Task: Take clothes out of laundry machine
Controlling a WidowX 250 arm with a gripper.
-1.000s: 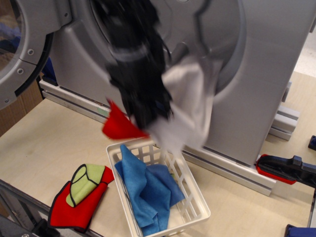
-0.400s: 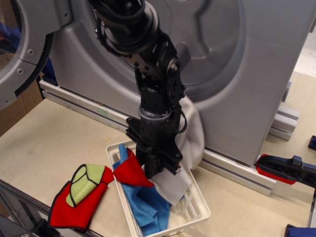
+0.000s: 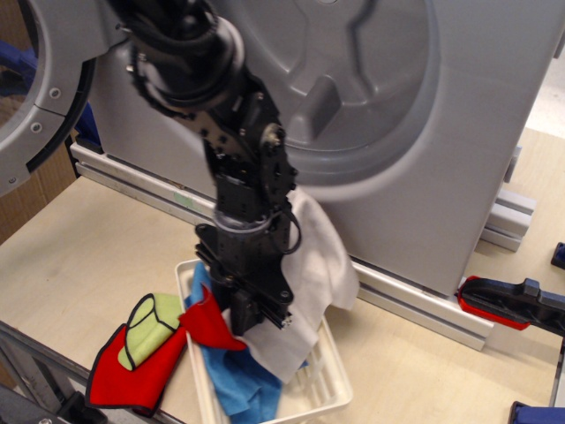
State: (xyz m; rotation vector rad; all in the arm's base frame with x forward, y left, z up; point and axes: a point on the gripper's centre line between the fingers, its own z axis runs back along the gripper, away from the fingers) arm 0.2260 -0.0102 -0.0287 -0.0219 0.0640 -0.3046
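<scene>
My black gripper (image 3: 252,320) points down into the white slotted basket (image 3: 327,393). It is shut on the light-grey cloth (image 3: 309,274) and the bright-red cloth (image 3: 210,325). The grey cloth hangs to its right and rests on the basket. The red cloth sticks out to its left over the basket's edge. The silver-grey laundry machine (image 3: 459,150) stands behind with its round drum opening (image 3: 353,79) showing no cloth. Its glass door (image 3: 35,88) is swung open at the far left.
A blue cloth (image 3: 238,384) lies in the basket under the held clothes. A red cloth with black edging and a yellow-green piece (image 3: 141,349) lies on the table left of the basket. A red-and-black tool (image 3: 508,305) lies at the right.
My arm came down out of the drum with both clothes and lowered them into the basket. The gripper and the basket then shifted left and toward the front.
</scene>
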